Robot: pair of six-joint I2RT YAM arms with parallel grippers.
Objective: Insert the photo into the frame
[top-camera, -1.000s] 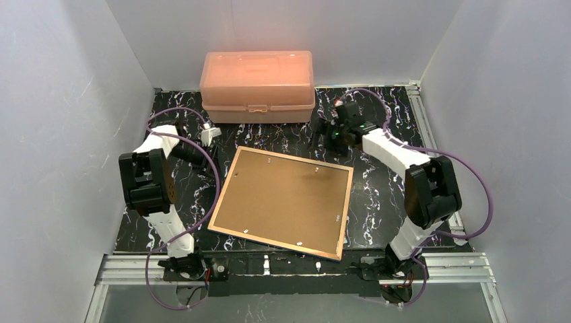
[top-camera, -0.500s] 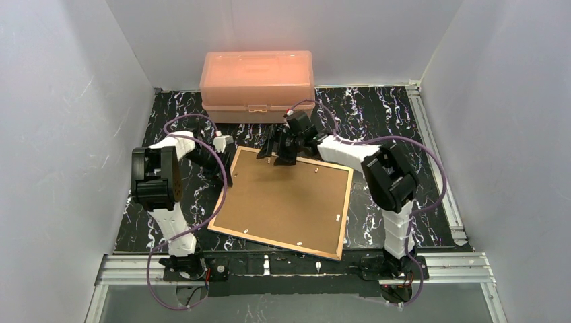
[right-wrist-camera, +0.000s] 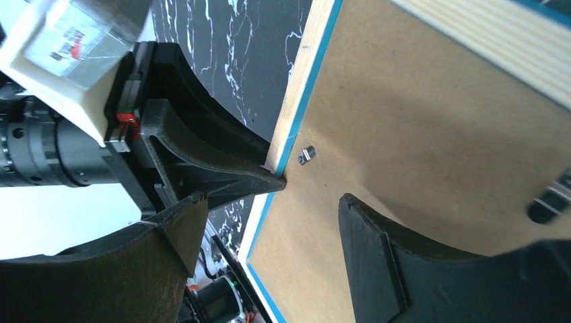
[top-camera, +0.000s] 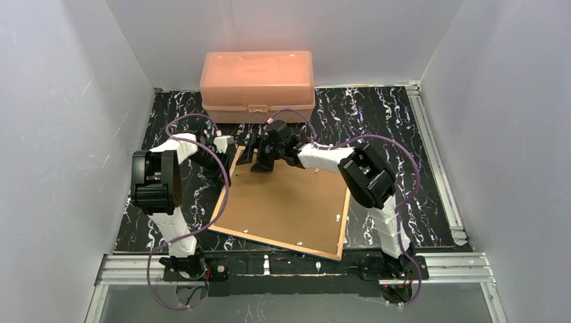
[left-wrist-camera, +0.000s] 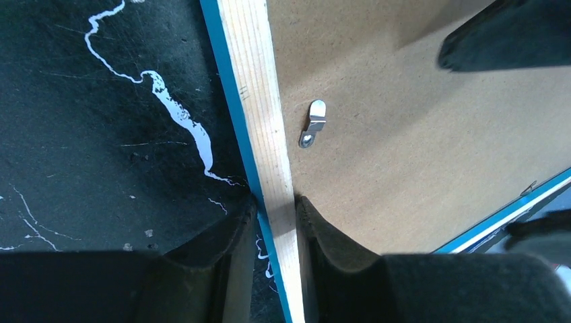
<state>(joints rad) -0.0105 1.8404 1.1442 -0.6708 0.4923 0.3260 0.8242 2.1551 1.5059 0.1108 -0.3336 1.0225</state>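
Observation:
The frame [top-camera: 283, 202] lies face down on the black marbled table, brown backing up, with tan wooden edges and a thin blue rim. My left gripper [top-camera: 229, 156] is shut on the frame's left wooden edge near the far corner; the left wrist view shows its fingers [left-wrist-camera: 276, 208] pinching the tan strip [left-wrist-camera: 259, 101] beside a small metal clip [left-wrist-camera: 313, 124]. My right gripper [top-camera: 259, 158] hovers open and empty over the backing at the same far left corner, its gap [right-wrist-camera: 269, 205] above the board [right-wrist-camera: 417, 134]. The photo is out of view.
A salmon-pink plastic box [top-camera: 257, 84] stands shut at the back, just behind both grippers. White walls enclose the table on the left, right and back. The left gripper's body [right-wrist-camera: 202, 161] sits close beside my right fingers.
My right arm has swung from the far right to above the frame's far left corner. My left gripper has moved to the frame's left edge and closed on it.

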